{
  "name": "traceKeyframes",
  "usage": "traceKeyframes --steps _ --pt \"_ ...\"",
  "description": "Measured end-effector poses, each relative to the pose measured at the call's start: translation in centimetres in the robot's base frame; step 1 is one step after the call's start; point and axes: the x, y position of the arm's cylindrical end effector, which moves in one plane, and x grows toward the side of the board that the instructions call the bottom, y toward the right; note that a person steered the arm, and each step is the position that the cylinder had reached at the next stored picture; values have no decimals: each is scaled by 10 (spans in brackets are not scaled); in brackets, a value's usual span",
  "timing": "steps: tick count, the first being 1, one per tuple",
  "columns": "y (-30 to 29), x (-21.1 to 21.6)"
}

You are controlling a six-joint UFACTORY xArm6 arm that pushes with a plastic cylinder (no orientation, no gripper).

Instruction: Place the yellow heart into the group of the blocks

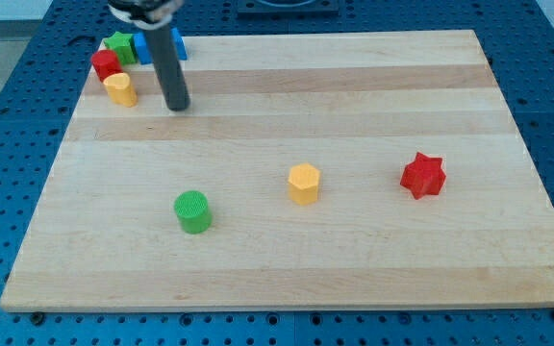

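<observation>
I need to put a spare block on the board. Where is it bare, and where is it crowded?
Bare: the view's top right, above the red star; the bottom strip below the green cylinder and yellow hexagon. Crowded: top left, where my tip stands beside the yellow heart.

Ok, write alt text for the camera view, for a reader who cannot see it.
My tip rests just right of the yellow heart, which sits beside a red block, green block and blue block at the wooden board's top-left corner. A green cylinder, yellow hexagon and red star lie scattered lower down.
</observation>
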Motion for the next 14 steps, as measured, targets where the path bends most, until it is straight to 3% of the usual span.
traceKeyframes --steps 1,2,4,7,14 --pt "-21 44" --pt "-88 57" --pt "-160 27" --pt "-115 -66" --pt "-37 -10"
